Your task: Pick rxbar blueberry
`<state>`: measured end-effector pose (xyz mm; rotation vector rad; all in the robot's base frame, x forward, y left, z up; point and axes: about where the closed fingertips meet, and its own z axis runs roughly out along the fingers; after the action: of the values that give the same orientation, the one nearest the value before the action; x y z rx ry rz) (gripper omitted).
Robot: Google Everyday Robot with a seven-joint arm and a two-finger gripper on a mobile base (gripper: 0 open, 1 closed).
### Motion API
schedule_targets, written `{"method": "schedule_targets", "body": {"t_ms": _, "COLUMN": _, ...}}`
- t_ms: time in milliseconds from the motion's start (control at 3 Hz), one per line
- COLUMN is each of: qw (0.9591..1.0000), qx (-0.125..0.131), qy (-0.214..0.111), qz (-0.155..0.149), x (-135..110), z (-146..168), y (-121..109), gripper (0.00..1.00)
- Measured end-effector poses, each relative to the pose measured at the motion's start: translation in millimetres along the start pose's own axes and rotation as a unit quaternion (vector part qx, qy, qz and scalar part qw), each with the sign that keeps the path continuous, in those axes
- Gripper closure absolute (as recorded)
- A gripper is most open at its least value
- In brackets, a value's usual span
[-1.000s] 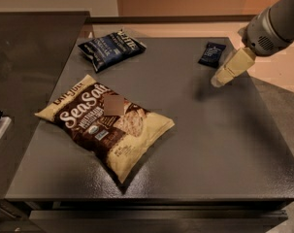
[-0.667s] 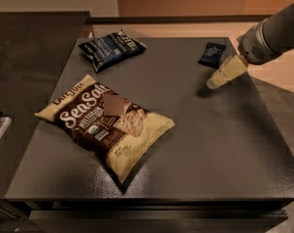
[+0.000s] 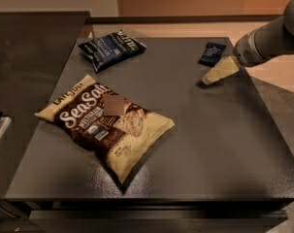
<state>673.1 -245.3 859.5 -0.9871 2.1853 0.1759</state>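
The grey arm (image 3: pixel 270 38) is seen entering from the upper right edge and is angled down towards the left. The cream-coloured pincer (image 3: pixel 209 78) is carried at its end, pointed down-left, with its tip held low over the far right part of the dark surface (image 3: pixel 185 144). Contact cannot be judged.

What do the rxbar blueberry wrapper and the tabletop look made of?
Rxbar blueberry: seemingly thin plastic film, dark navy, matte, faint pale print.
Table: dark grey, finely speckled, slight sheen; probably coated metal or laminate.
Gripper, just in front of the bar: cream, smooth, likely plastic.
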Motion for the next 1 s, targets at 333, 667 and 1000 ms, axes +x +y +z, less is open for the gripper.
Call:
{"method": "schedule_targets", "body": {"t_ms": 333, "qw": 0.9997, "qx": 0.005, "qy": -0.007, "qz": 0.023, "x": -1, "z": 11, "y": -16, "gripper": 0.00}}
{"method": "schedule_targets", "body": {"t_ms": 667, "qw": 0.9989, "qx": 0.001, "qy": -0.013, "qz": 0.044, "x": -5, "z": 19, "y": -26, "gripper": 0.00}}
{"method": "schedule_targets", "body": {"t_ms": 1000, "qw": 0.9972, "qx": -0.010, "qy": -0.022, "qz": 0.071, "x": -17, "z": 38, "y": -43, "gripper": 0.00}}
